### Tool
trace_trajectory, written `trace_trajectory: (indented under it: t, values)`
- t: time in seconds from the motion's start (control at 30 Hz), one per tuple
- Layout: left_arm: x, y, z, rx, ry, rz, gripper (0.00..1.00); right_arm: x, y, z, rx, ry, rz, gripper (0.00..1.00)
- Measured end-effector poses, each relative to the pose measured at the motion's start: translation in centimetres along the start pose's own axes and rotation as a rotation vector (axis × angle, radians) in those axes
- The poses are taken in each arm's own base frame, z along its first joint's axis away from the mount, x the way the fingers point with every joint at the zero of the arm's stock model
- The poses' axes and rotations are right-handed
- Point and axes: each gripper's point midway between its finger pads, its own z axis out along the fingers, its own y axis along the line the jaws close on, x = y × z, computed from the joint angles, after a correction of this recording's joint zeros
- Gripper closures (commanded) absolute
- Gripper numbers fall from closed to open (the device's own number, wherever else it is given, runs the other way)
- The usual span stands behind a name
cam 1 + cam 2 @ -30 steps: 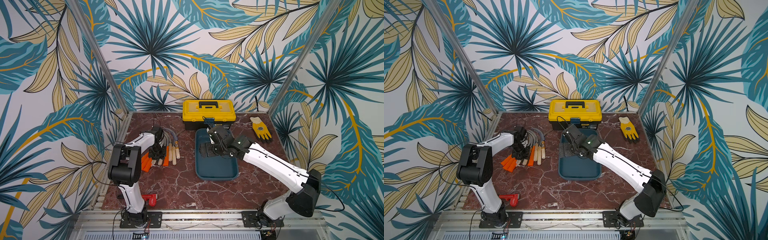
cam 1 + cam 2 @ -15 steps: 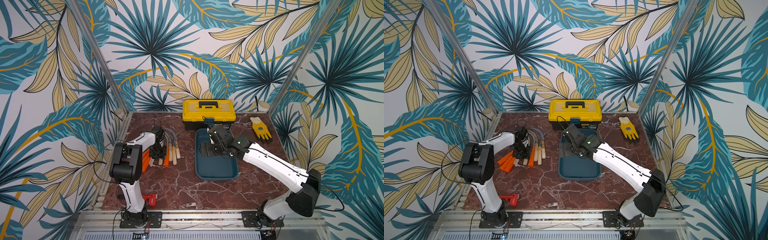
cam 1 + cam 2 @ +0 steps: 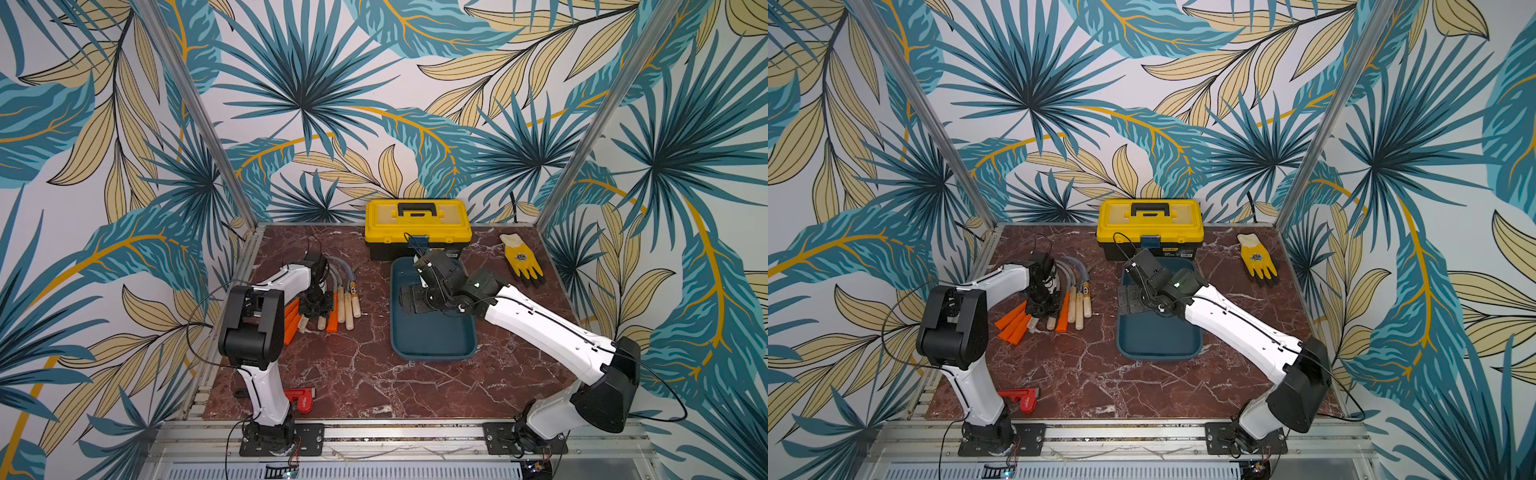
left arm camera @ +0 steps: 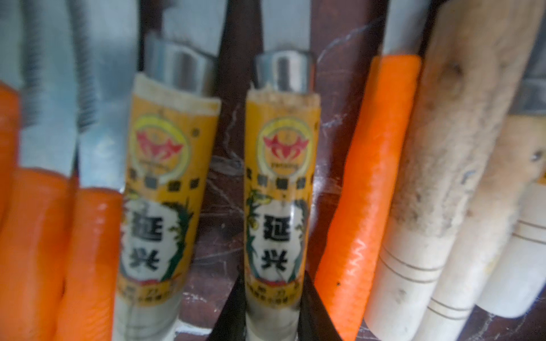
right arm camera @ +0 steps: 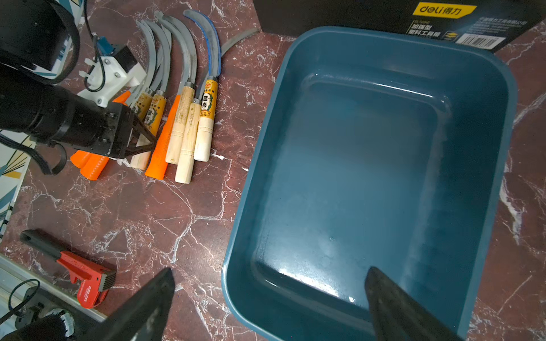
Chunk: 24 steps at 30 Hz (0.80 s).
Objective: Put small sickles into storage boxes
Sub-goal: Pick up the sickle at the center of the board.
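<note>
- Small sickles (image 3: 341, 301) lie side by side on the marble table (image 3: 353, 374), centre left in a top view
- Labelled sickle (image 4: 280, 206): yellow label, red emblem in a ring, two black Chinese characters; left gripper (image 4: 272, 295) pinches its pale handle
- Red tool (image 5: 85, 277), lower left in the right wrist view, reads "DELI"
- Storage box (image 5: 487, 147) sits right of the row, apart from it; right gripper (image 5: 270, 274) hangs spread, straddling its rim
- Toolbox (image 5: 339, 14), upper right, reads "deli"
</note>
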Motion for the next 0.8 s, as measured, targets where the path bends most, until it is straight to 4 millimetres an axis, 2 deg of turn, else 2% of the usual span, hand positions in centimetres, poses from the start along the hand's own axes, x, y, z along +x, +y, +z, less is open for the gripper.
trace_trajectory:
  t: [0.33,0.8]
  values:
    - [-0.3,-0.5,-3.2,0.023,-0.077,0.001,1.0,0.1,-0.1,0.0,0.003,0.006,-0.001,0.0]
    - [0.5,-1.2,-5.2,0.06,-0.089,-0.011,1.0,0.1,-0.1,0.0,0.003,0.006,-0.002,0.0]
